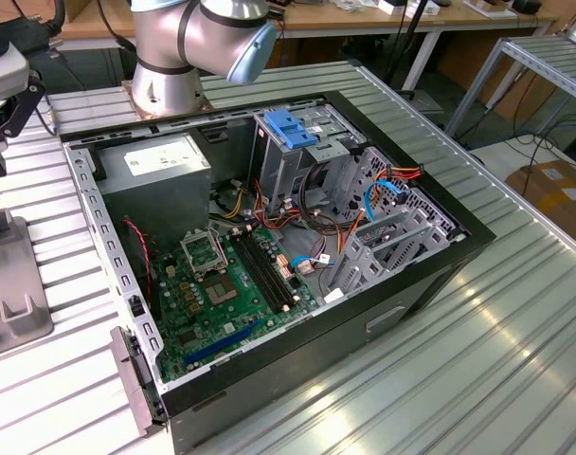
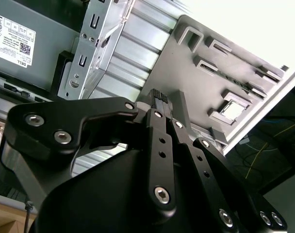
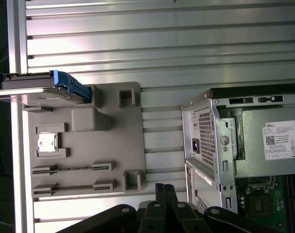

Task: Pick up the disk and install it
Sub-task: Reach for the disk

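The disk (image 3: 40,87), a slim drive in a bright blue carrier frame, lies at one end of the grey fixture tray (image 3: 108,141) in the first wrist view. My gripper (image 3: 164,188) hovers over the tray's opposite edge, well apart from the disk. Its two ribbed fingertips (image 2: 159,96) press together with nothing between them. In the exterior view the same tray (image 1: 13,313) sits at the far left, beside the open computer case (image 1: 269,246).
The case holds a green motherboard (image 1: 222,294), a grey power supply (image 1: 160,166), drive cages and a broad blue bracket (image 1: 293,128). The robot's base (image 1: 170,85) stands behind the case. A ribbed metal tabletop (image 1: 477,360) surrounds everything.
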Tool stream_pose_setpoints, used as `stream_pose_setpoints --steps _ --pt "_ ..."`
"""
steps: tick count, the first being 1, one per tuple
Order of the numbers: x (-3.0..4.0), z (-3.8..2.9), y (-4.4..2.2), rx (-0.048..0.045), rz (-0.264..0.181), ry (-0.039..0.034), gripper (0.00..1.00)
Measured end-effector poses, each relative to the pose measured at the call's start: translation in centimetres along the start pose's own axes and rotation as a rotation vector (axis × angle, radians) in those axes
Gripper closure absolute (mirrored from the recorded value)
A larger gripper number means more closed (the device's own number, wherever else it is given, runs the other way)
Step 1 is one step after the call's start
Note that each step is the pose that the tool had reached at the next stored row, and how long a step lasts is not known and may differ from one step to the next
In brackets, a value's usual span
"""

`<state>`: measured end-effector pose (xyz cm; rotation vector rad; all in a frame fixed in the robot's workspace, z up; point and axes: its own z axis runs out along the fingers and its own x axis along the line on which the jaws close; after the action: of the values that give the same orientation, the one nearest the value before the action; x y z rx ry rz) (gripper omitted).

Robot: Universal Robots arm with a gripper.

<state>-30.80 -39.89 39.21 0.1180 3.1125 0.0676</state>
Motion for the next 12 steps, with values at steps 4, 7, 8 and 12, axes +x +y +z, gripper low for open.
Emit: stream_pose_setpoints --steps 4,7,8,12 --pt "0.15 0.00 -0.01 0.0000 0.000 0.0000 0.90" --pt "0.24 0.00 -0.02 0.0000 0.000 0.0000 0.90" --pt "0.27 0.00 -0.02 0.0000 0.000 0.0000 0.90" --pt "0.37 0.00 -0.03 0.0000 0.000 0.0000 0.90"
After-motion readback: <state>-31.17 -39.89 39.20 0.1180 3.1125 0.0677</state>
